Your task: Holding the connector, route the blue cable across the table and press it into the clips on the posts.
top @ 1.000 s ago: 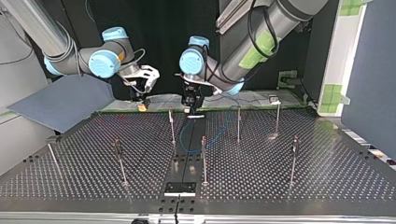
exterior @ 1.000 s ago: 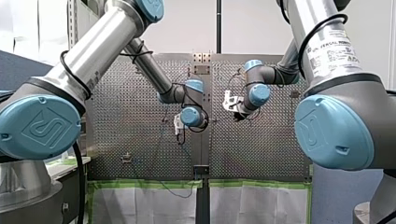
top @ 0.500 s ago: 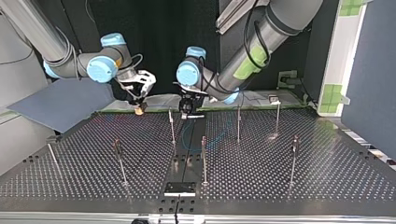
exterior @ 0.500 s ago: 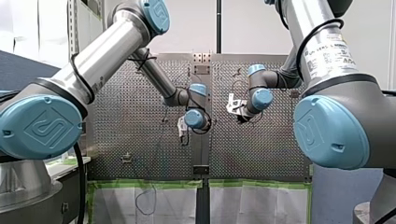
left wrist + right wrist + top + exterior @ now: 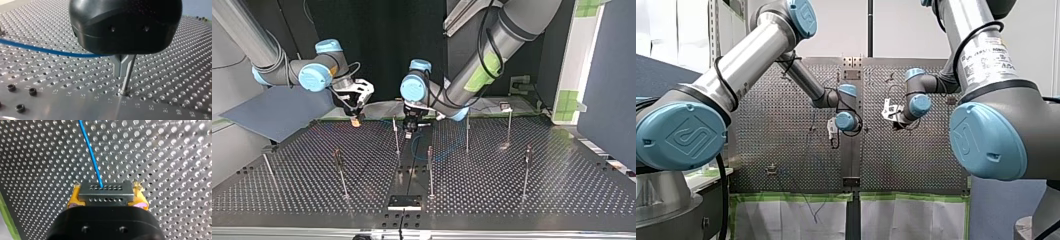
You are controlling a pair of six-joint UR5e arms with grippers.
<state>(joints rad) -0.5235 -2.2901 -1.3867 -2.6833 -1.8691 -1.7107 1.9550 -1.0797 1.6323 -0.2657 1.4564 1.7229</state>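
Engraved numbers and an arm label
A numbered row, 17, 18 and 19 clearest, ran along the desk [image 5: 75,107] at six o'clock from the post [image 5: 128,72]; my right arm's label [image 5: 986,54] seemingly read "UNIVERSAL ROBOTS".

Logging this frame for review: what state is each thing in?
right gripper, jaws shut on connector
connector, gripped, cable plugged in
blue cable, runs from connector, passes under left gripper
left gripper, low beside a post
post, upright
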